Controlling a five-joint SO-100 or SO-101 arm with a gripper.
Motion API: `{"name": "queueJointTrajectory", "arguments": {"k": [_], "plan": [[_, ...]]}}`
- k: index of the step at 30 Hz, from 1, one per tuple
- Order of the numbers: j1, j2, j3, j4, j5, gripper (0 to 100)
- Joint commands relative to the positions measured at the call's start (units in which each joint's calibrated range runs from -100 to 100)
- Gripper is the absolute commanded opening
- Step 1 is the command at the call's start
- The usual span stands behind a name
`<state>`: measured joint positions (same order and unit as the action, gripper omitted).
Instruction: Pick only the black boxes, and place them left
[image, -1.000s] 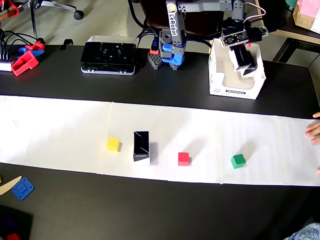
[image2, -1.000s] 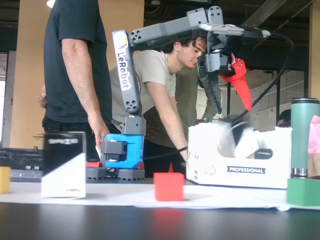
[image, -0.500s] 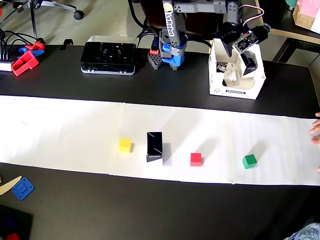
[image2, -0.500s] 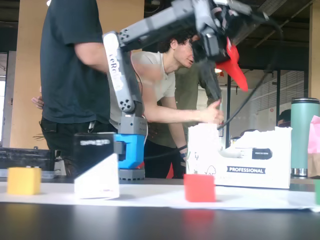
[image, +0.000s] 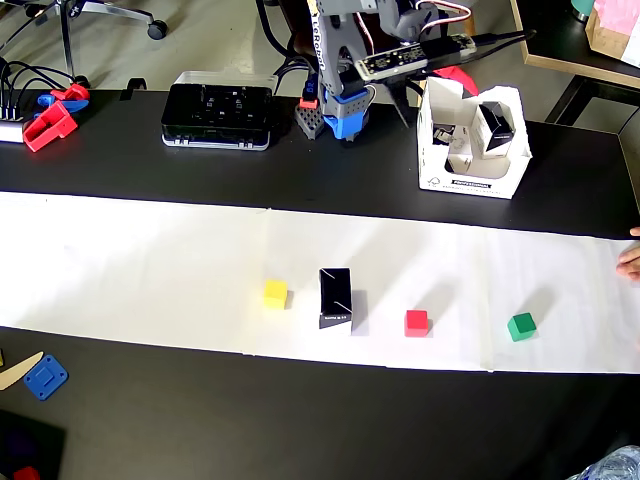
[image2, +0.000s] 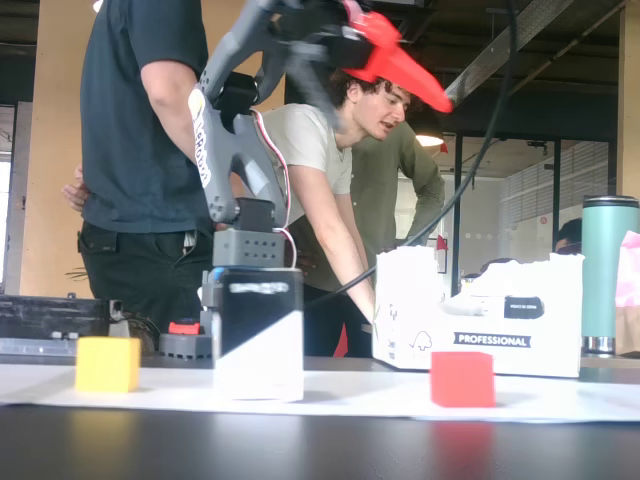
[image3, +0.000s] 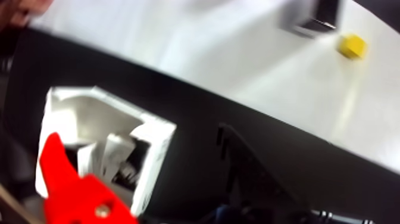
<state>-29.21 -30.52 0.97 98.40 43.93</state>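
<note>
One black box (image: 336, 298) with a white lower band stands upright on the white paper (image: 150, 270), between the yellow cube (image: 275, 293) and the red cube (image: 416, 322). It also shows in the fixed view (image2: 258, 335) and blurred in the wrist view (image3: 315, 15). A second black box (image: 493, 125) lies tilted inside the white carton (image: 478, 185). My red gripper (image: 455, 76) hangs high above the carton's left side, and it shows in the fixed view (image2: 405, 68). Nothing is in it. The wrist view shows one red finger (image3: 68, 184) over the carton (image3: 155, 149); the jaws stand wide open.
A green cube (image: 521, 326) sits on the paper's right. A flat black device case (image: 218, 115) lies left of the arm base (image: 340, 105). Red parts (image: 50, 120) lie far left, a blue part (image: 45, 378) front left. A hand (image: 630, 260) reaches in at the right edge. People (image2: 330, 180) stand behind the table.
</note>
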Motion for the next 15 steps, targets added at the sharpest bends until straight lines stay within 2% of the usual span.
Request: {"name": "queueJointTrajectory", "arguments": {"k": [1, 7, 11, 15], "plan": [[14.5, -2.9, -3.1, -0.9, 0.0, 49], [28.0, -2.8, 1.9, -2.1, 10.0, 49], [29.4, 1.7, 3.4, -5.9, 9.9, 49], [30.7, 14.5, -6.9, -6.2, 9.8, 49]]}}
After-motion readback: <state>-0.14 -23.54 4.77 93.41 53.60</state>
